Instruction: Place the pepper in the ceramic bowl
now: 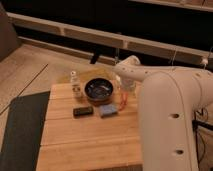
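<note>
Orange-red on pale wood, the pepper (122, 100) lies flat on the bench (75, 142), just below the gripper (121, 84). The gripper hangs spread wide and holds nothing. The bowl (99, 91) stands just beside the gripper, on the side toward the bottle (76, 84). A blue pad (107, 110) lies below the gripper, near the pepper's end.

The pepper is slim and low, so the fingers may well close above it, or pinch one tip so that it swings and drops short of the bowl. A skewed descent could push it onto the pad or knock the bowl's rim.
</note>
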